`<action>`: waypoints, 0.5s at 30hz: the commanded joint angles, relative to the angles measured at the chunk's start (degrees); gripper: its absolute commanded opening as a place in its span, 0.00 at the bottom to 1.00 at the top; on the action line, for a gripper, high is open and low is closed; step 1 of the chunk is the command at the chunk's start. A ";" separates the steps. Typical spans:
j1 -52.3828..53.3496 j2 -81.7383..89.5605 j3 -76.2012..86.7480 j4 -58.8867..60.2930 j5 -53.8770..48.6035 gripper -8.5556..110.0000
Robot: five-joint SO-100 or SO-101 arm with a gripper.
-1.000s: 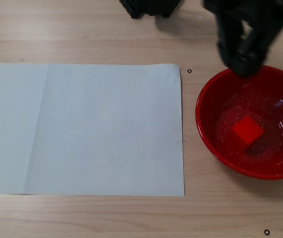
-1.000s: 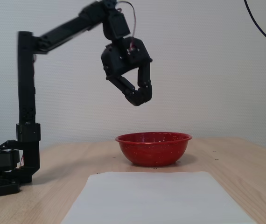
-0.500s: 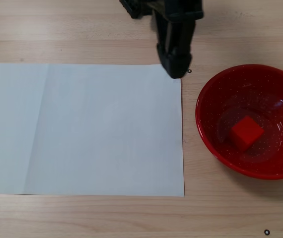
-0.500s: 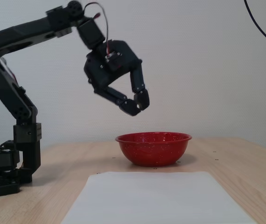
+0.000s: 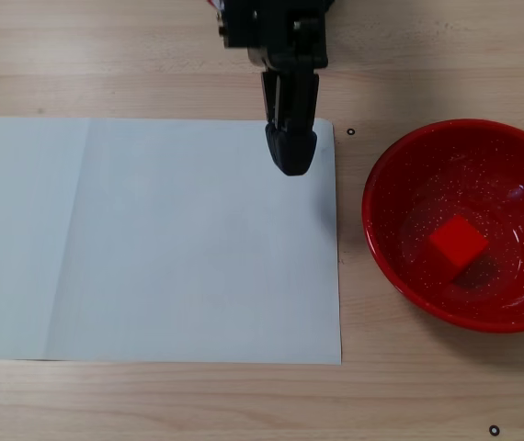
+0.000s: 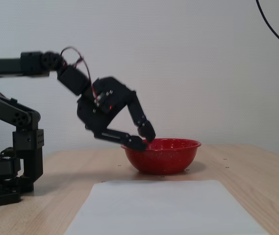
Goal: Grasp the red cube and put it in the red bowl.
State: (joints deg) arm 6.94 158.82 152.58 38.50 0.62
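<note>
The red cube (image 5: 458, 242) lies inside the red bowl (image 5: 400, 152), near its middle, on the speckled bottom. The bowl stands on the wooden table at the right in a fixed view and shows from the side in the other fixed view (image 6: 161, 156), where the cube is hidden by its wall. My black gripper (image 5: 290, 158) is empty with its jaws apart. It hovers above the table to the left of the bowl, over the far right corner of a white paper sheet. From the side my gripper (image 6: 143, 139) points down at the level of the bowl's rim.
A white paper sheet (image 5: 152, 239) covers the table's middle and left and also shows in the side fixed view (image 6: 164, 205). The arm's base (image 6: 12, 161) stands at the left. Small black marks (image 5: 350, 131) dot the wood.
</note>
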 commanded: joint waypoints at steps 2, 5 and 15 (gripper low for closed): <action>0.62 7.73 2.46 -5.19 0.97 0.07; 0.53 12.83 9.23 -9.23 1.23 0.07; -0.79 24.17 22.94 -12.83 -0.09 0.07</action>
State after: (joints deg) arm 6.59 179.38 176.84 27.42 0.97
